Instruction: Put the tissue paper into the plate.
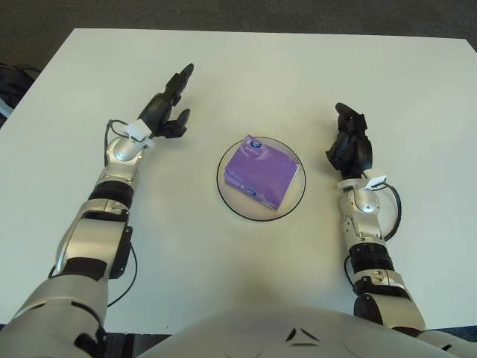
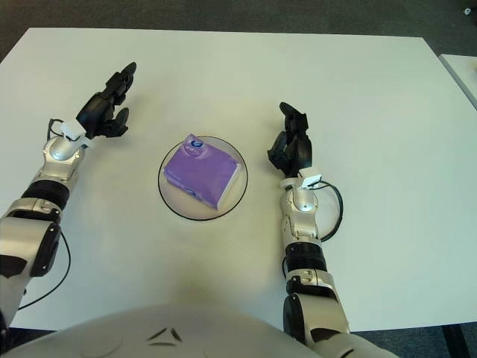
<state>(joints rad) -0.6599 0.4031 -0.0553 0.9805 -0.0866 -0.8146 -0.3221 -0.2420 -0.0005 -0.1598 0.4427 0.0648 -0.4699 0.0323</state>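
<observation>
A purple tissue pack (image 1: 261, 173) lies flat inside the clear round plate (image 1: 233, 205) with a dark rim, at the middle of the white table. My left hand (image 1: 170, 104) is up and to the left of the plate, well apart from it, fingers spread and holding nothing. My right hand (image 1: 348, 143) shows to the right of the plate, fingers relaxed and empty.
The white table (image 1: 246, 74) stretches around the plate on all sides. Dark floor lies beyond its far edge and corners. My two forearms (image 1: 112, 186) run from the near edge toward the hands.
</observation>
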